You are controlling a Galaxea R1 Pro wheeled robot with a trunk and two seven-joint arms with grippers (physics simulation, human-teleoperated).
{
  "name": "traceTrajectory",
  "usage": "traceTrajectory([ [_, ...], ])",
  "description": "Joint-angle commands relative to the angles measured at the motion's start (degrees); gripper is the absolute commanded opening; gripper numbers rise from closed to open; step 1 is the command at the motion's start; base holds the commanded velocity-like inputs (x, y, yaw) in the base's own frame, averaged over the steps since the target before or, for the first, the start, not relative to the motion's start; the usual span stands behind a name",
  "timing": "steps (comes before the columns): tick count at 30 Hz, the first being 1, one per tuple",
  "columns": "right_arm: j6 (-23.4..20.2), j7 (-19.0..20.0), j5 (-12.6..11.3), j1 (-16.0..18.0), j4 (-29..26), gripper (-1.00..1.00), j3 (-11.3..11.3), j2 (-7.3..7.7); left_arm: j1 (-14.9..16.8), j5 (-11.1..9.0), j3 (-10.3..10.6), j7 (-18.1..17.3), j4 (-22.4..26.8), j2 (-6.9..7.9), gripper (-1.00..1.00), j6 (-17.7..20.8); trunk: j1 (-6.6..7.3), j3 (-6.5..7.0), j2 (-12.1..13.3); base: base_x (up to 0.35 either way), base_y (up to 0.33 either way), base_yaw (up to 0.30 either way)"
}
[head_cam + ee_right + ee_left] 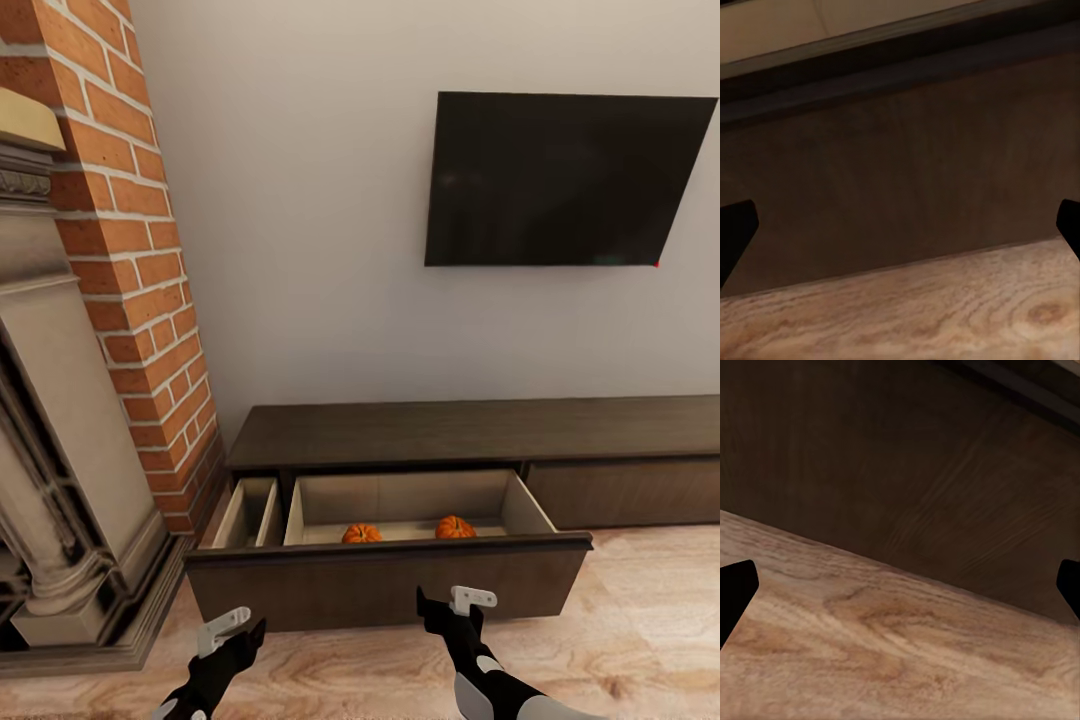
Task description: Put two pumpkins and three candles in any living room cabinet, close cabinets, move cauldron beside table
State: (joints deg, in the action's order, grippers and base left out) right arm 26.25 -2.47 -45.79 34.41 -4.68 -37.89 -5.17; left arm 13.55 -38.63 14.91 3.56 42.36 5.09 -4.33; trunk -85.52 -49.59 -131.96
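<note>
Pumpkins, two of them, are sitting in the open drawer (pixel 400 500) of the cabinet (pixel 480 430): one (pixel 361 534) at 6 o'clock, the other (pixel 455 527) at 5 o'clock. Nearer, both claws are hanging empty with fingers spread before the drawer front, left claw (pixel 240 632) at 7 o'clock, right claw (pixel 447 608) at 5. A TV (pixel 565 180) is hanging beyond on the wall.

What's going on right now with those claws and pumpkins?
Both grippers open, empty, facing the drawer front. Two pumpkins inside the open drawer. Nothing blocking.

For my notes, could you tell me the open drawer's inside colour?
Pale beige inside the drawer, clearest in the head view.
</note>
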Motion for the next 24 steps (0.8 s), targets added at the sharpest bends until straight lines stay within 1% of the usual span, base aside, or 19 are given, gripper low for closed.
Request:
traceTrajectory([
  [1,0.2,-0.3,-0.3,0.0,0.0,1.00,-0.5,0.00,0.1,-0.5,0.5,0.4,0.0,0.01,1.00,-1.0,-0.21,-0.24,-0.4,0.000,0.000,0.000],
  [5,0.0,-0.3,-0.3,0.0,0.0,1.00,-0.5,-0.01,0.1,-0.6,0.6,0.3,0.0,-0.18,1.00,-5.0,-1.09,-0.96,-2.0,0.000,0.000,0.000],
  [7,-0.1,-0.3,-0.3,0.0,0.0,1.00,-0.5,-0.01,0.1,-0.6,0.8,0.2,0.2,-0.23,1.00,-5.9,-1.53,-1.32,-2.8,0.000,0.000,0.000],
  [13,-0.1,-0.3,-0.3,0.0,0.0,1.00,-0.5,-0.01,0.1,-0.6,1.0,0.2,1.8,-0.22,1.00,-6.5,-2.85,-2.39,-5.3,0.000,0.000,0.000],
  [24,-0.1,-0.3,-0.3,0.0,0.0,1.00,-0.5,-0.01,0.1,-0.7,1.0,0.2,2.1,-0.18,1.00,-6.6,-5.27,-4.37,-9.7,0.000,0.000,0.000],
])
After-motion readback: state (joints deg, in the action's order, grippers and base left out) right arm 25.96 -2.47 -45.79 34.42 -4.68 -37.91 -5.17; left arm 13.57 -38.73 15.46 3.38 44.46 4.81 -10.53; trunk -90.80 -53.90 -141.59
